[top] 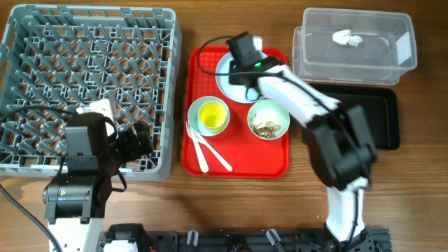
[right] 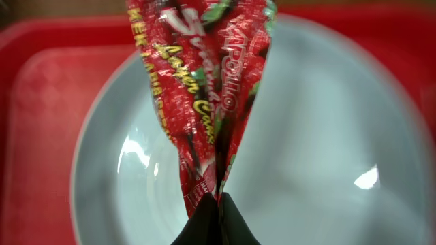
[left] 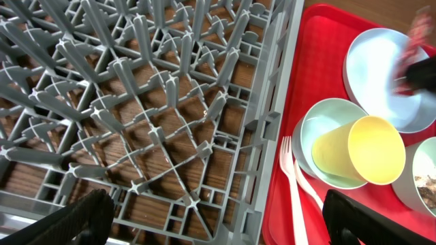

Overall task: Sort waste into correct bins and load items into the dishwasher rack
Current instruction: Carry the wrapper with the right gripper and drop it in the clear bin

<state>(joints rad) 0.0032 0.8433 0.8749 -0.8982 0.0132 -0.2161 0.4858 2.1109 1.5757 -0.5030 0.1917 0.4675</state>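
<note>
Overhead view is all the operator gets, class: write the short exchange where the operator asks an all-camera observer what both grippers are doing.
Operator: Does the right gripper hold anything?
Observer: Yes. The right wrist view shows it shut on a crinkled red foil wrapper, over the pale round plate.
Operator: And the left gripper?
Observer: Open, nothing between its black fingers; the left wrist view puts it over the edge of the grey plastic dishwasher rack.
</note>
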